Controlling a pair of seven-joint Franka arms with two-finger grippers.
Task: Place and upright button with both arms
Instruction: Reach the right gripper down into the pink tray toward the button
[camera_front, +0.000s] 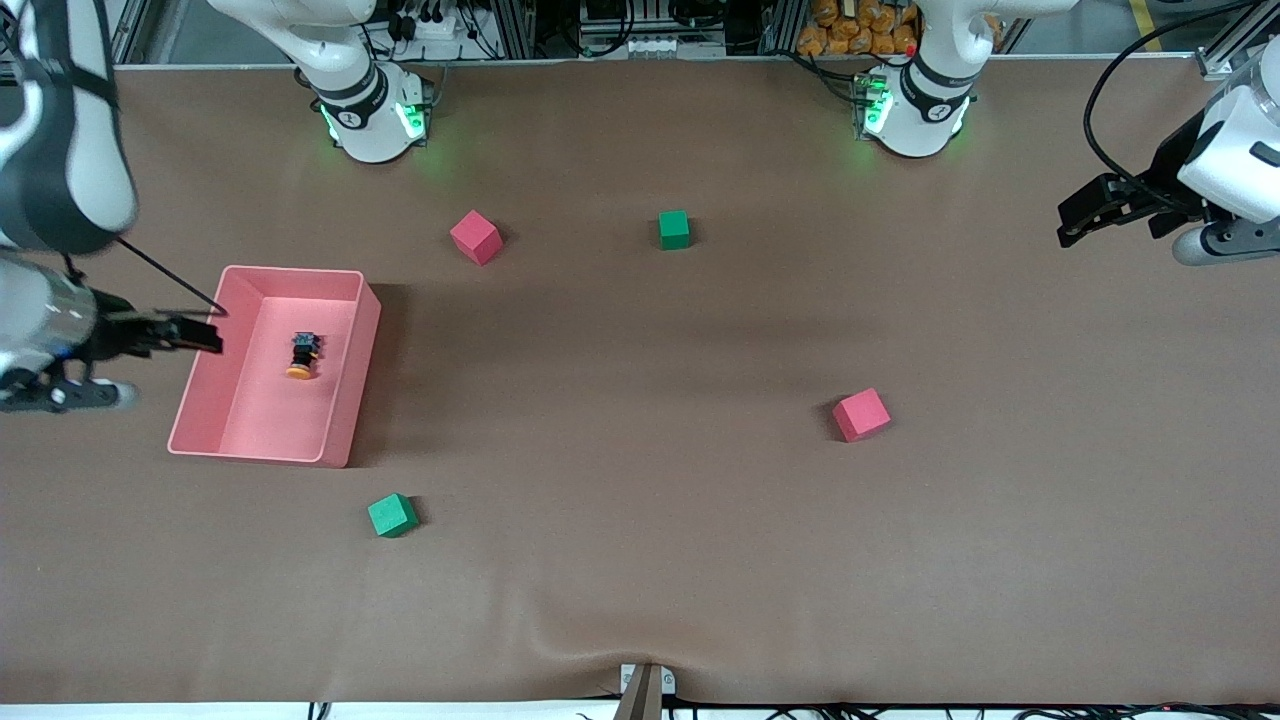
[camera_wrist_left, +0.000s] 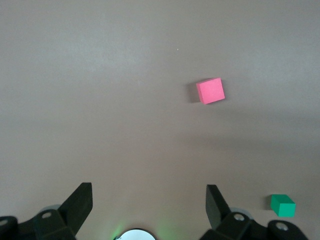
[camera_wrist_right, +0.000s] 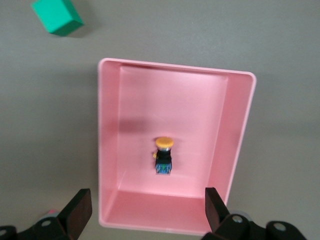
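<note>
Green cube (camera_front: 392, 515): nearest the camera, on the mat just nearer than the tray.
Right gripper (camera_front: 205, 330): over the tray's outer rim, fingers (camera_wrist_right: 80, 210) spread wide, holding nothing; its arm is cut off at the frame edge.
Tray (camera_front: 345, 400): pink, toward the right arm's end.
Button (camera_front: 303, 354): in the tray, lying on its side, orange cap toward the camera.
Left gripper (camera_front: 1085, 215): over bare mat at the left arm's end, fingers (camera_wrist_left: 80, 202) apart, empty; arm partly out of frame.

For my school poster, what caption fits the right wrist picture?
Open right gripper above a pink tray holding an orange-capped button lying on its side.
</note>
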